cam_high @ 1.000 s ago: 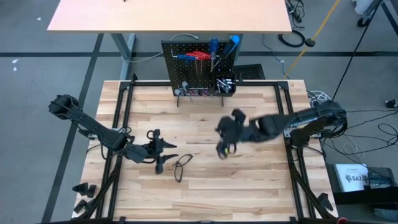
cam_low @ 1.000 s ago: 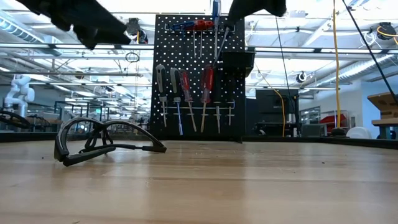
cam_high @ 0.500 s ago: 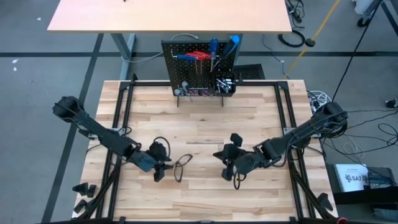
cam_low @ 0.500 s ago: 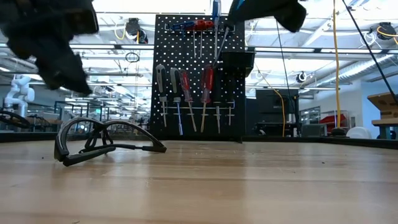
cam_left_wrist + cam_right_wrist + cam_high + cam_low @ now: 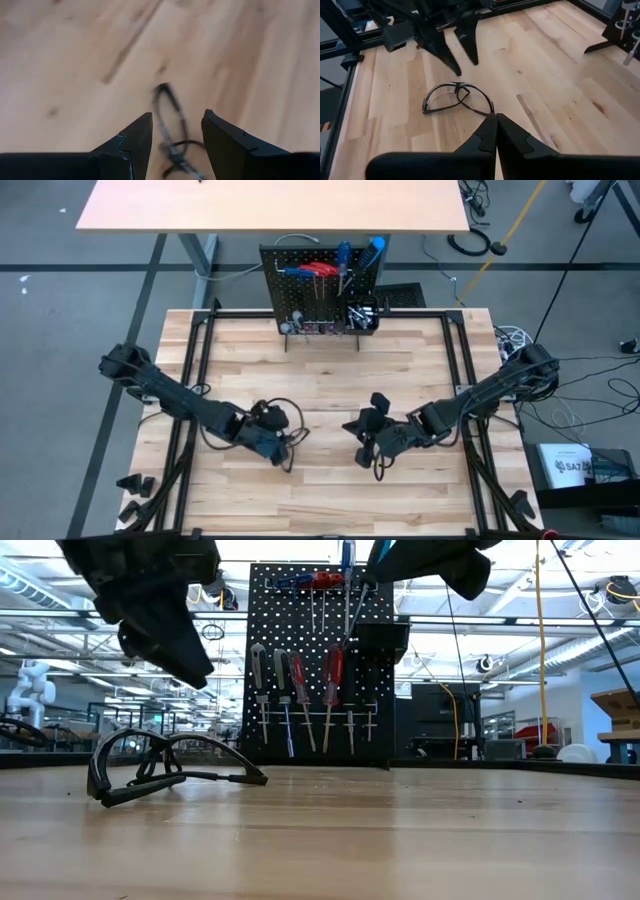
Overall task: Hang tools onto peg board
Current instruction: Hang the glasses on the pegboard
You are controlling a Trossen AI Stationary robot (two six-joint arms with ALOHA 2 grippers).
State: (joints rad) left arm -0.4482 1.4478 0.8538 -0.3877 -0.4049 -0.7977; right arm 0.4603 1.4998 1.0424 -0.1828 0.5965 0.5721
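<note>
Wooden tabletop (image 5: 330,390): black safety glasses (image 5: 170,125) under spread left pincer (image 5: 172,137).

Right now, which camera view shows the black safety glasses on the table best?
The right wrist view: the black safety glasses lie whole and unobstructed. The low view shows them side-on, the left wrist view only part, the high view very small.

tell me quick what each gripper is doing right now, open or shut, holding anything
Left gripper: open, holding nothing, poised above the black safety glasses on the table.
Right gripper: shut, nothing held, off the table near mid-table.
</note>
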